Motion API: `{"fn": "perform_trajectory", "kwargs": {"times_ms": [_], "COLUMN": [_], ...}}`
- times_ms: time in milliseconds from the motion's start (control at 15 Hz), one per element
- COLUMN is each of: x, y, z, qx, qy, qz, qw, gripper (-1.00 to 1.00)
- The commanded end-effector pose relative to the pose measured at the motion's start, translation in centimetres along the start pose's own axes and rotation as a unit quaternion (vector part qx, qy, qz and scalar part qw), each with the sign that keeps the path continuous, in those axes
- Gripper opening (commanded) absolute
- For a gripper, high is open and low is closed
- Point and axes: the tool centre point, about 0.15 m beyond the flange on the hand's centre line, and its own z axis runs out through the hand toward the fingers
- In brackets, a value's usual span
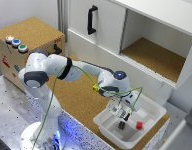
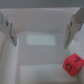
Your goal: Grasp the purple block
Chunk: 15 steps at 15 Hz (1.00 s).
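Observation:
The purple block (image 1: 121, 125) is a tiny dark cube on the floor of the white tray (image 1: 108, 122). A bright red cube (image 1: 139, 125) of like size lies beside it, toward the exterior view's right. My gripper (image 1: 125, 117) hangs over the tray, not directly above the purple block. The wrist view shows the gripper (image 2: 41, 44) open, its two fingers (image 2: 11, 32) spread wide with nothing between them over the bare tray floor (image 2: 40, 60). There the red cube (image 2: 73, 63) lies near one finger, and the purple block is out of view.
The tray stands at the corner of a cork-topped table (image 1: 86, 100). A white cabinet (image 1: 146, 40) with an open compartment rises behind it. A cork box (image 1: 26, 40) with coloured buttons is at the exterior view's left.

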Motion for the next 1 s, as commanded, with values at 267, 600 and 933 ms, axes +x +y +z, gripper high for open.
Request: {"fn": "perform_trajectory", "kwargs": {"times_ms": [267,600,933], "x": [-4.5,-6.5,-6.8], "y": [-1.9,-0.7,0.0], "z": [1.5,3.7,6.1], "qx": [0.035,0.039,0.03], "qy": [-0.019,-0.057,-0.082], "qz": [-0.157,-0.195,-0.228], "qw": [0.987,0.978,0.97], "gripper": [1.0,1.0,1.0]}}
